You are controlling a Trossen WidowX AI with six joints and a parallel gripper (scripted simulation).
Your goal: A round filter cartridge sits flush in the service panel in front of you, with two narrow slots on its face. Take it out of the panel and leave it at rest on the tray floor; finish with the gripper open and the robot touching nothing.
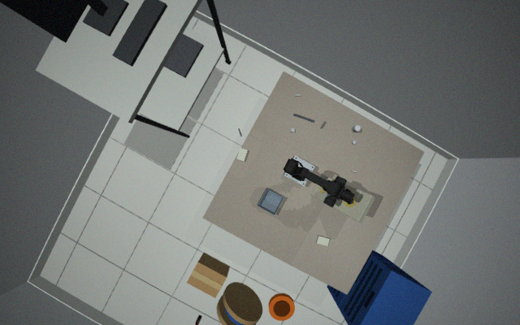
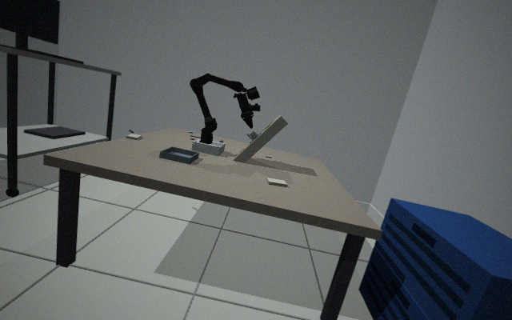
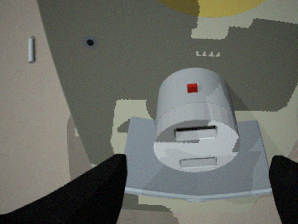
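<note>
the brown bench carries a tray near its front edge and a tilted panel towards its right edge.

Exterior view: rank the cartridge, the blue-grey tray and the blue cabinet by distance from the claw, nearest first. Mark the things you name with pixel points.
1. Cartridge (image 2: 254,136) (image 3: 196,120): just below the claw (image 2: 251,125) (image 3: 201,165), at the tilted panel.
2. Blue-grey tray (image 1: 270,201) (image 2: 178,160): on the table, image left.
3. Blue cabinet (image 1: 400,294) (image 2: 452,224): off the table, image right.

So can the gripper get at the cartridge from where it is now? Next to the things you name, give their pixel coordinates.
Probably yes: the gripper (image 2: 251,126) (image 3: 201,165) is open above the cartridge (image 2: 253,136) (image 3: 196,125), and nothing visible stands between them.
</note>
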